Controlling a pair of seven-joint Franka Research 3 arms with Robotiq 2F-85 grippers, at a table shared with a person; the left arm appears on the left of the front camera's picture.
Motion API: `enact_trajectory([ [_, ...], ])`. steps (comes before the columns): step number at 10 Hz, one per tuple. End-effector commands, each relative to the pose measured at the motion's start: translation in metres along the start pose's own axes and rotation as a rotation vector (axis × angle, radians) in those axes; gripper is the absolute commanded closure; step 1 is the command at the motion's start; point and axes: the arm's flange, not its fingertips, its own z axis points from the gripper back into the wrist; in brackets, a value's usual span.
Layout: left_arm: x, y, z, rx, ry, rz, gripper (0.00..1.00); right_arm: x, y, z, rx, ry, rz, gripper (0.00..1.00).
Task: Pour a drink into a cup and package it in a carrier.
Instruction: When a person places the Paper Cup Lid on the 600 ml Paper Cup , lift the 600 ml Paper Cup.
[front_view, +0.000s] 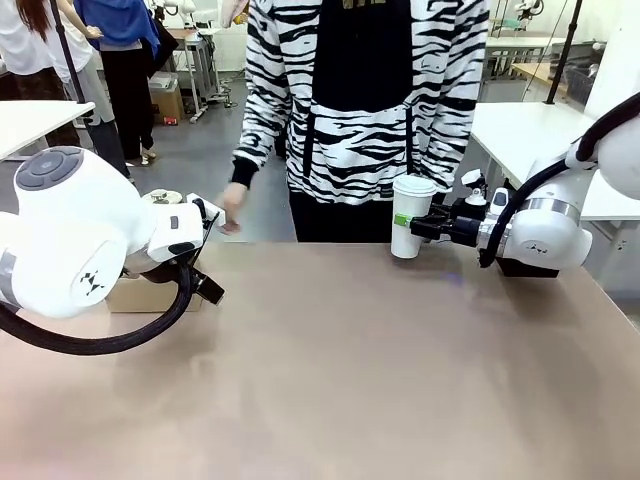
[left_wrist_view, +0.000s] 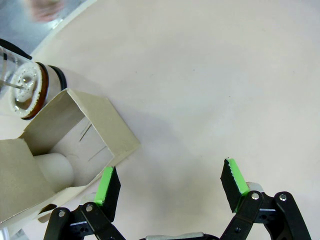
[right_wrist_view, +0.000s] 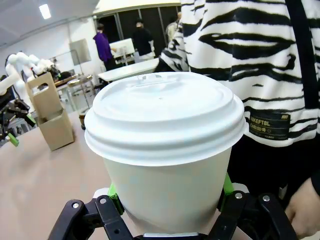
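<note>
R jaws pinch lidded cup (front_view: 411, 200) at mid-wall. Paper wall soft, prob. liquid-heavy: grip lightly, keep upright. L jaws spread, empty, beside carrier (left_wrist_view: 75, 135).

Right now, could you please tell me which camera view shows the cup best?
The right wrist view: the cup sits close up, its white lid on, between the right pincer's green pads. The front view shows it whole but small, held upright by that pincer.
</note>
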Motion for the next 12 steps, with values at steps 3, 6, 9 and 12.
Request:
enact_trajectory([
  [3,0.0,0.001,0.0,-0.003,-0.002,0.003,0.0,0.005,0.0,-0.002,-0.005,-0.015,0.001,0.2],
  [6,0.0,0.001,0.0,-0.003,-0.002,0.003,0.0,0.051,0.019,0.004,0.026,0.004,0.011,0.19],
  [9,0.0,0.001,0.0,-0.003,-0.002,0.003,0.0,0.133,0.081,0.004,0.084,0.002,-0.016,0.19],
  [12,0.0,0.001,0.0,-0.003,-0.002,0.003,0.0,0.223,0.173,0.035,0.139,-0.031,0.038,0.19],
])
